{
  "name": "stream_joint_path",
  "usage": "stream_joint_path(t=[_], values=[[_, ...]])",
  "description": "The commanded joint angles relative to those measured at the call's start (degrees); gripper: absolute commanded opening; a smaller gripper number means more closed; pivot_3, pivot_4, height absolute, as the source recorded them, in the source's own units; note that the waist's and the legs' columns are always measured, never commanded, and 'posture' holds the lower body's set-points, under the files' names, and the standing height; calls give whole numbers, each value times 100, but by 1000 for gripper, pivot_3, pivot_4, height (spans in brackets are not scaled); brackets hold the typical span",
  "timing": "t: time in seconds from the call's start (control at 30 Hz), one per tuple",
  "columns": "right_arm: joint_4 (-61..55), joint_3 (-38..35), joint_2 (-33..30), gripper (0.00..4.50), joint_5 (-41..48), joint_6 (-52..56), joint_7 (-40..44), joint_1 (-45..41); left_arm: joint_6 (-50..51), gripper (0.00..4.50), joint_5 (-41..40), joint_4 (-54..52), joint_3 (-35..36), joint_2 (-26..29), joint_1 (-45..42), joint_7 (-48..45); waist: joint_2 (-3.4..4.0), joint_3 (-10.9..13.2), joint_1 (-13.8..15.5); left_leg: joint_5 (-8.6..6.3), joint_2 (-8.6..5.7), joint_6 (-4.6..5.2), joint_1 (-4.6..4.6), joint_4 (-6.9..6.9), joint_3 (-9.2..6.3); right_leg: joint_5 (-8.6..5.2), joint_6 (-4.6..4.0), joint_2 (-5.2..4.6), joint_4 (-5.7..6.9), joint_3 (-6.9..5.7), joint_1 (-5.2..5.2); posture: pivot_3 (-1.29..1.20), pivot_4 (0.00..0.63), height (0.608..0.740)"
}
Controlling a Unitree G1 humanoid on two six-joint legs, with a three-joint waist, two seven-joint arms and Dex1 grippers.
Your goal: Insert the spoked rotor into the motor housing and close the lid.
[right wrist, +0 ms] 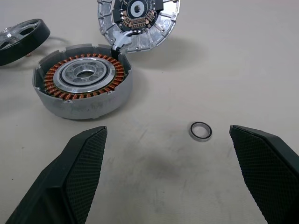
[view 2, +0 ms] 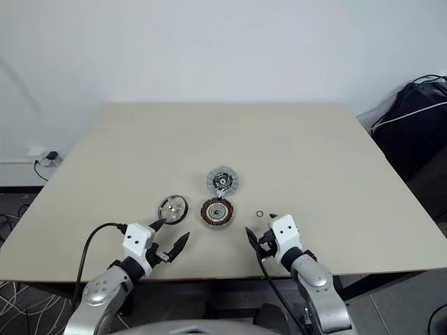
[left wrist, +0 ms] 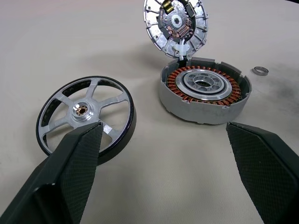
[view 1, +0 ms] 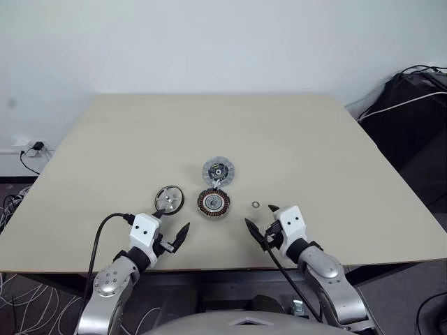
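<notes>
We see both grippers, left (view 1: 171, 223) and right (view 1: 260, 221), spread wide and empty above the table (view 1: 314, 153). The wheel (view 1: 170, 199) lies left of the housing (view 1: 214, 203); the lid (view 1: 219, 170) sits just behind it, a small ring (view 1: 255, 204) to its right

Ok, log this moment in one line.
spoked rotor: on table, untouched | motor housing: stator inside, no rotor | lid: off, behind housing | left gripper: open | right gripper: open
</notes>
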Motion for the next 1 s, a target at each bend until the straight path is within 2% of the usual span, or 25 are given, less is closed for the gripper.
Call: stream_joint_path(t=[0.03, 0.53, 0.7, 1.0], values=[[-114, -79, 28, 4500, 36, -127, -12, -42, -121, 4457, 37, -47, 37, -45, -84, 76, 0, 0, 1, 0, 0, 0, 0, 0, 0, 0, 0, 0, 0, 0, 0, 0, 0, 740], [-4, -121, 297, 4500, 6, 51, -289, -216, -102, 4457, 18, -67, -12, -88, -61, 96, 0, 0, -1, 0, 0, 0, 1, 0, 0, 0, 0, 1, 1, 0, 0, 0, 0, 740], [488, -130, 543, 4500, -134, 399, -636, -796, -108, 4457, 14, -37, -36, -101, -89, 84, 0, -1, -29, 1, 0, -1, 2, 2, 0, 1, 0, 1, 4, 2, 1, 0, 0, 740], [1625, -93, 722, 4500, -313, 676, -779, -1775, -104, 4457, 25, -38, -67, -106, -97, 94, 2, -2, -44, 3, -1, -4, 2, 1, 0, 1, -1, 5, 5, 1, -1, 0, 0, 740]])
